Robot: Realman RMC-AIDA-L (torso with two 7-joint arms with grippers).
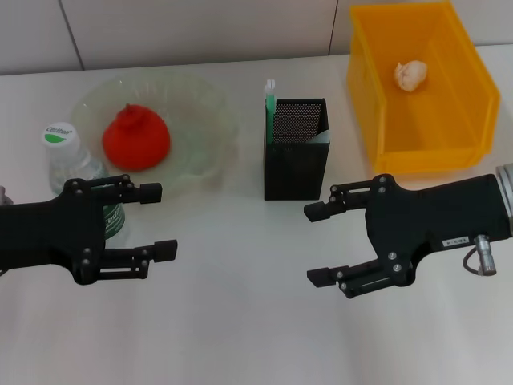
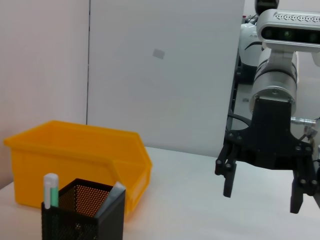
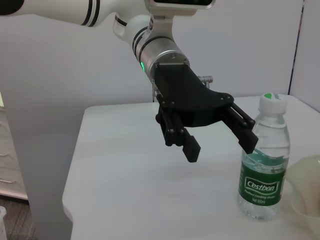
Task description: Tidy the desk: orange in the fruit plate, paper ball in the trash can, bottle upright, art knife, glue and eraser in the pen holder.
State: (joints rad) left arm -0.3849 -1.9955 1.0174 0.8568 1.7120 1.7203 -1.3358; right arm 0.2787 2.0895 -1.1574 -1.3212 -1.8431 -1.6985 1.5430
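Observation:
The orange [image 1: 135, 138] lies in the clear fruit plate [image 1: 204, 100]. The paper ball [image 1: 411, 74] lies in the yellow bin [image 1: 469, 88]. The bottle [image 1: 64, 152] stands upright left of the plate, just behind my left gripper [image 1: 160, 220], which is open and empty. The black mesh pen holder [image 1: 295, 152] holds a green-and-white glue stick [image 1: 270, 92] and a grey piece [image 1: 321, 136]. My right gripper [image 1: 316, 244] is open and empty, in front of the holder. No eraser shows. The right wrist view shows the left gripper [image 3: 220, 146] beside the bottle [image 3: 263, 165].
The left wrist view shows the right gripper [image 2: 261, 196] above the white table, with the yellow bin [image 2: 75, 160] and the pen holder [image 2: 85, 212] off to one side. The table edge shows in the right wrist view [image 3: 70, 200].

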